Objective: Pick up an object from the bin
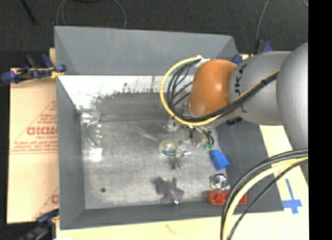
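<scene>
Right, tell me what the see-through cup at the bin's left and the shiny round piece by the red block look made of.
See-through cup: clear plastic or glass, glossy; the bin floor shows through it. Shiny round piece: probably metal, polished; bright silver glints.

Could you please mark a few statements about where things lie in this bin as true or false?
1. A clear cup lies near the left wall of the bin. True.
2. The blue piece lies left of the clear cup. False: it lies on the right side, just right of the end effector.
3. The end effector is over the bin's middle, beside a small glassy ball. True.
4. The red piece lies in the far left corner. False: it lies in the near right corner, just below a silver piece.
5. A dark purplish piece lies by the near wall. True.
</scene>
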You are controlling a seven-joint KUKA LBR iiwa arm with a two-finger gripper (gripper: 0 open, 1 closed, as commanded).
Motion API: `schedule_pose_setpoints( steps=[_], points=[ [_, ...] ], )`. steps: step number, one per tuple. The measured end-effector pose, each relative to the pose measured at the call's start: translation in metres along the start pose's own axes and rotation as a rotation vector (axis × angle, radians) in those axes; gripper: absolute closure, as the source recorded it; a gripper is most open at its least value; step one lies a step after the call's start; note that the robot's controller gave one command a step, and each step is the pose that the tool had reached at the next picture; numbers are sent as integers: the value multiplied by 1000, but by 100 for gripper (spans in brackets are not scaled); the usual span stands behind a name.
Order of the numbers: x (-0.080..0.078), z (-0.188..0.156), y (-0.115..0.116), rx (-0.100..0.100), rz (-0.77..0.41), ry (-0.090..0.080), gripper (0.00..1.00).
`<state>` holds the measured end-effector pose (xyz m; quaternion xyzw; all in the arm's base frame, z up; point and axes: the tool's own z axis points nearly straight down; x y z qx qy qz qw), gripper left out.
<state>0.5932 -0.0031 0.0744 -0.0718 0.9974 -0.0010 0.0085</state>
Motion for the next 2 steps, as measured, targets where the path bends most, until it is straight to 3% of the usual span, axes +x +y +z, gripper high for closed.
schedule_pose_setpoints(
  steps=[1, 2],
  points=[
    [-3, -3, 0, 0, 0, -5, 100],
    [-26, -245, -9, 1, -23, 3, 100]
  ],
)
